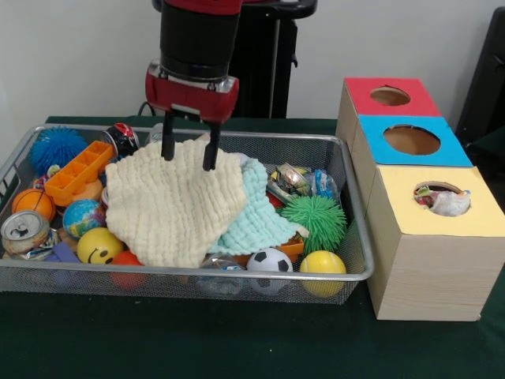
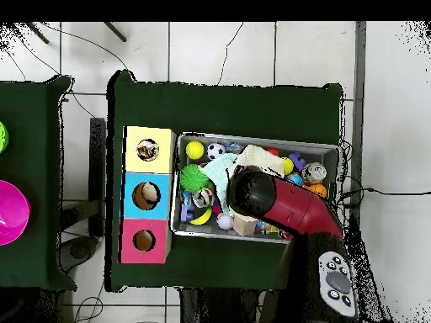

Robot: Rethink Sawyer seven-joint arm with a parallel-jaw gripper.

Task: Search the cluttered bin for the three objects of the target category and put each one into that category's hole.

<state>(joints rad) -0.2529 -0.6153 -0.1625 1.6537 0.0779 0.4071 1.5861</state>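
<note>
My gripper hangs over the wire bin, open, with both fingertips at the upper edge of a cream knitted cloth. A mint cloth lies partly under the cream one. Beside the bin stand three boxes with holes on top: red, blue and yellow. A white crumpled item shows inside the yellow box's hole. In the overhead view the arm covers the middle of the bin and hides the gripper.
Round the cloths lie a green spiky ball, a yellow ball, a soccer ball, a smiley ball, a can, an orange tray and a blue spiky ball.
</note>
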